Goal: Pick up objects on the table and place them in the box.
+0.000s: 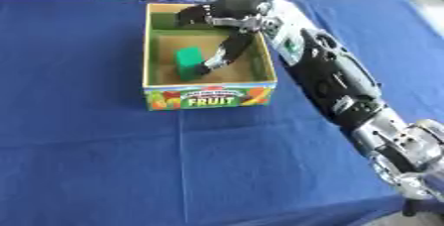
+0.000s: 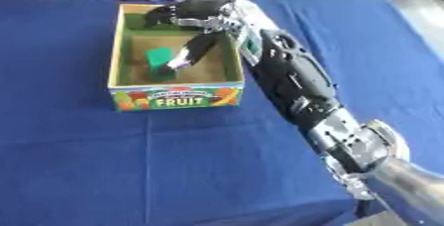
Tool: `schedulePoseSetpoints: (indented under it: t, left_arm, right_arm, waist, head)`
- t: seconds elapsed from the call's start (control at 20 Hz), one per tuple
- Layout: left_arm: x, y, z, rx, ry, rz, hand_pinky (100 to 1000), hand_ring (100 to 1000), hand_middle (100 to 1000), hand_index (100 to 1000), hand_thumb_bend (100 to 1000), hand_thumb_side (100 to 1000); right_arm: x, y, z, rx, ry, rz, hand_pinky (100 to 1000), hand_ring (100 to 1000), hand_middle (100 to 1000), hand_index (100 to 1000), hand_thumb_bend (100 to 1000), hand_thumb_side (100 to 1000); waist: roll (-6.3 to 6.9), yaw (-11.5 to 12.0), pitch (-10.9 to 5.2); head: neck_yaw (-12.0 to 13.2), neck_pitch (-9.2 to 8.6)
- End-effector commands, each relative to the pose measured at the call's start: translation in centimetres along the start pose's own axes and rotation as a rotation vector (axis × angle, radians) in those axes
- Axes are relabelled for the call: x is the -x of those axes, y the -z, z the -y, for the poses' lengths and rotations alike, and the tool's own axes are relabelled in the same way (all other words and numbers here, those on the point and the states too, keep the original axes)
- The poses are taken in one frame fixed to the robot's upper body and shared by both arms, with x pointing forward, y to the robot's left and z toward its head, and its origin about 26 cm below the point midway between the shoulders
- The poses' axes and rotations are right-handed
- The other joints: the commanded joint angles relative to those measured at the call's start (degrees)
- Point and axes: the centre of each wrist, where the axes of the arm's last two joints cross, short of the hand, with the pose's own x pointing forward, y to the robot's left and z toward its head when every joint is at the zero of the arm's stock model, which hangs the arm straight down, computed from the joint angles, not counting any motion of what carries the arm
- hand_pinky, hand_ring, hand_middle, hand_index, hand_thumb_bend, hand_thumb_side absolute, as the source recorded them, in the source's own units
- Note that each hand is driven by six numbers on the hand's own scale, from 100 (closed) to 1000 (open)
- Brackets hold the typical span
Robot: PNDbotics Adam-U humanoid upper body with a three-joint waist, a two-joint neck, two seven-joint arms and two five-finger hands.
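Note:
A cardboard fruit box (image 1: 210, 96) with a yellow rim and green inner walls stands on the blue table, towards the back. Inside it a green block (image 1: 187, 63) stands on the brown floor, left of the middle. My right arm reaches across from the lower right, and my right hand (image 1: 222, 18) hangs over the box's far side. Its fingers (image 1: 223, 52) stretch down into the box, their tips right beside the green block. Nothing is held in that hand. My left hand shows in neither view.
The blue cloth (image 1: 104, 145) covers the whole table. My right arm (image 1: 338, 81) lies along the right side of the box and over the table's right half. Chairs and clutter stand beyond the far edge.

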Motion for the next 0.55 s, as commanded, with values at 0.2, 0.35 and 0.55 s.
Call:
schedulePoseSetpoints:
  t: [0.2, 0.35, 0.55]
  left_arm:
    - [-0.8, -0.1, -0.8, -0.021, 0.027, 0.018, 837, 762, 589, 701, 406, 1000]
    - [-0.8, -0.2, -1.0, -0.033, 0.032, 0.018, 837, 762, 591, 701, 404, 1000]
    - [-0.8, -0.4, -1.2, -0.046, 0.037, 0.017, 836, 763, 592, 701, 404, 1000]
  right_arm:
    - [0.1, -4.3, 3.6, 0.225, 0.062, 0.053, 905, 958, 959, 990, 599, 650]
    - [-0.4, -6.8, 4.3, 0.347, 0.121, 0.074, 895, 942, 940, 989, 606, 587]
    - [-0.9, -9.9, 4.0, 0.521, 0.25, 0.068, 881, 922, 910, 986, 514, 507]
  waist:
    - [0.66, -1.3, -1.13]
    - [0.8, -2.2, -1.04]
    - [0.87, -3.5, -1.05]
  head:
    - [1.7, -0.2]
    - [2.5, -0.43]
    - [3.6, -0.59]
